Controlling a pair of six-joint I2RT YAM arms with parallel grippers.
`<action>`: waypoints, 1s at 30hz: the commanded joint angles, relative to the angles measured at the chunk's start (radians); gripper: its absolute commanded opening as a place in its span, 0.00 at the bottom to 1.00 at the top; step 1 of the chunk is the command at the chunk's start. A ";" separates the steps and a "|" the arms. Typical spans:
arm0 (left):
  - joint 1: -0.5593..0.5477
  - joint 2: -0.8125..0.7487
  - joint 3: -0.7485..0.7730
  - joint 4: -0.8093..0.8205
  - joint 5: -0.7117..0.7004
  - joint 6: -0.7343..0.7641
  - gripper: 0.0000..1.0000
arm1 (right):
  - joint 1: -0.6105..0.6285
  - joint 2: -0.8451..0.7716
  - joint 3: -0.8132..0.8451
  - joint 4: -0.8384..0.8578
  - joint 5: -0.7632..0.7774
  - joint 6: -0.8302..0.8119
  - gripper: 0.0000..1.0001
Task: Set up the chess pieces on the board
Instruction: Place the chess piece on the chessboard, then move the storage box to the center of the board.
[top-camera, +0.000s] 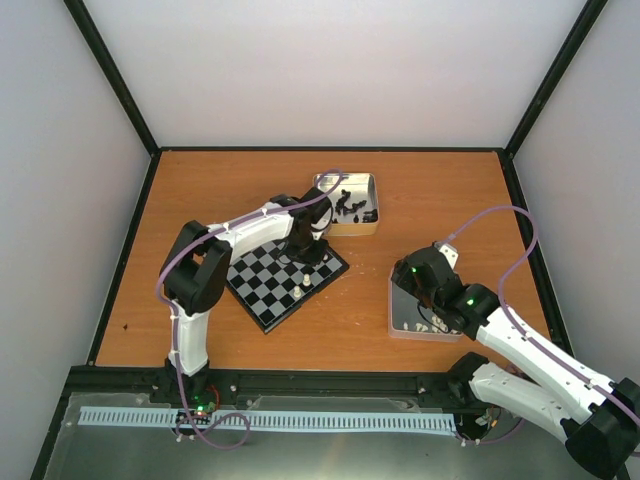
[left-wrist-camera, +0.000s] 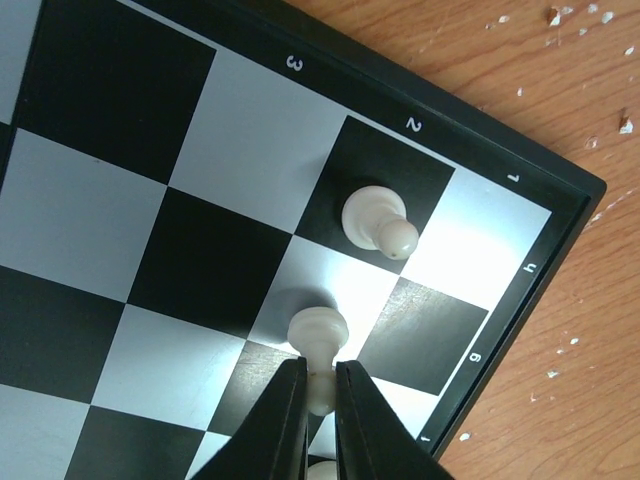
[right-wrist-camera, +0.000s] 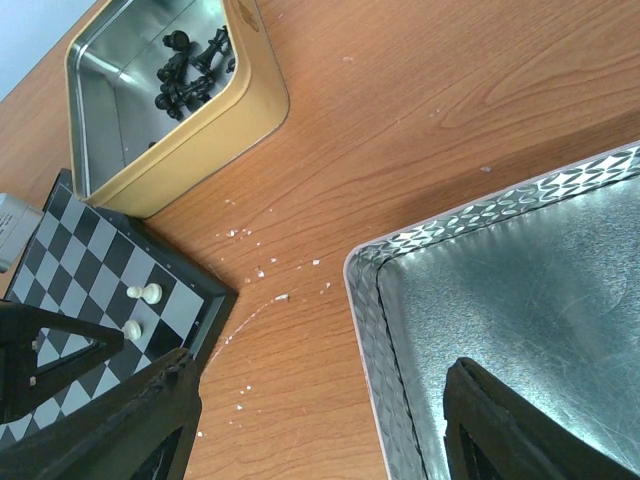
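The chessboard (top-camera: 262, 290) lies left of centre on the table. My left gripper (left-wrist-camera: 320, 368) is shut on the head of a cream-white pawn (left-wrist-camera: 318, 330), whose base is on or just above a pale square near the board's rim. A second white pawn (left-wrist-camera: 378, 220) stands one square away, and part of a third piece (left-wrist-camera: 322, 470) shows under the fingers. In the top view the left gripper (top-camera: 305, 255) is over the board's far right part. My right gripper (right-wrist-camera: 315, 400) is open and empty, over the rim of the silver tin (right-wrist-camera: 365, 300). The board (right-wrist-camera: 100, 290) also shows in the right wrist view.
A gold-sided tin (top-camera: 372, 226) with several black chessmen (right-wrist-camera: 190, 70) stands just beyond the board. The silver tin (top-camera: 400, 328) sits at the right under the right arm. White flecks (right-wrist-camera: 260, 270) lie on the wood between the board and the silver tin.
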 joint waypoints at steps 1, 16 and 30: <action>0.006 -0.010 0.014 -0.011 0.014 0.004 0.08 | -0.004 0.004 -0.014 0.003 0.029 0.011 0.67; 0.006 -0.072 0.098 -0.005 0.000 0.007 0.47 | -0.007 0.037 -0.033 -0.023 -0.099 0.005 0.67; 0.007 -0.457 -0.276 0.301 0.010 -0.038 0.54 | -0.007 0.069 0.028 -0.204 -0.113 -0.228 0.69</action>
